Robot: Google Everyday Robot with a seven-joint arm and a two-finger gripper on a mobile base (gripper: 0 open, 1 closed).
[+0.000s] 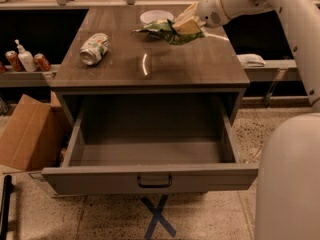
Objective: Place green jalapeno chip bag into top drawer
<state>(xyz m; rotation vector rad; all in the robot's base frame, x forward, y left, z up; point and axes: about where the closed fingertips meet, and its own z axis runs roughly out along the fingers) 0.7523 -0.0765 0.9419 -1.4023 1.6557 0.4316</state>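
The green jalapeno chip bag (162, 30) hangs crumpled in the air above the back of the cabinet top, held at its right end by my gripper (186, 25). The gripper is shut on the bag; the white arm reaches in from the upper right. The top drawer (150, 178) stands pulled fully open below the cabinet top, its grey box empty, with a small dark handle (154, 181) at the centre of its front panel.
A crushed silver-green soda can (94, 48) lies on the left of the wooden top (200, 66). A white bowl (156, 16) sits at the back. A cardboard box (27, 133) stands on the floor to the left. Cans and a bottle (25, 60) stand on a shelf at left.
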